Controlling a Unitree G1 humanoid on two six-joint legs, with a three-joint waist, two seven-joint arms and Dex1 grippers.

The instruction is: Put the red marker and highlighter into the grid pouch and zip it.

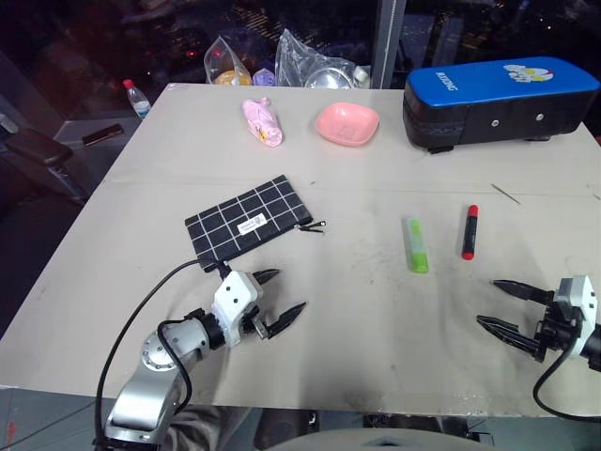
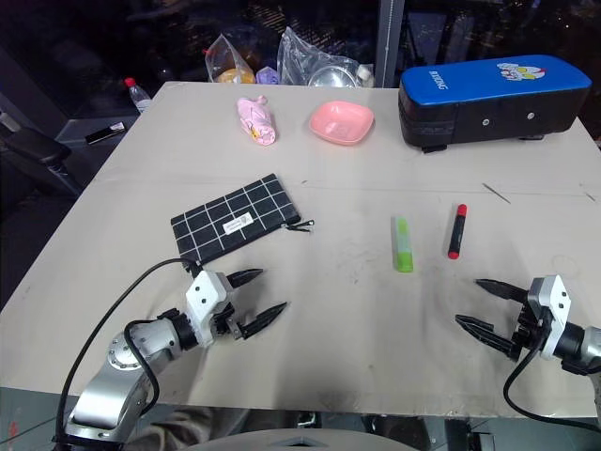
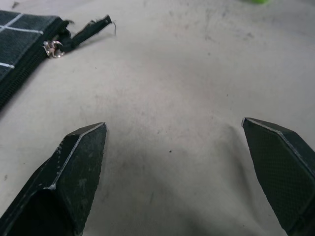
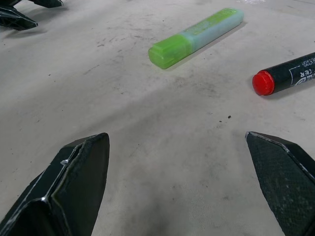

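The grid pouch [image 1: 248, 224] lies flat on the table left of centre, its zipper pull [image 1: 315, 226] at the right end. The light-green highlighter [image 1: 416, 244] and the red marker [image 1: 469, 231] lie side by side right of centre, apart from each other. My left gripper [image 1: 280, 297] hovers open just in front of the pouch, empty. Near the front right edge my right gripper [image 1: 498, 303] stands open and empty, a short way in front of the marker. The highlighter [image 4: 196, 37] and the marker [image 4: 285, 74] lie ahead of its fingers in the right wrist view.
A big blue-and-black case [image 1: 498, 101] stands at the back right. A pink bowl [image 1: 347, 123] and a pink crumpled item [image 1: 263, 121] sit at the back middle, with plastic bags [image 1: 315, 62] behind the table edge. A thin stick [image 1: 505, 194] lies beside the case.
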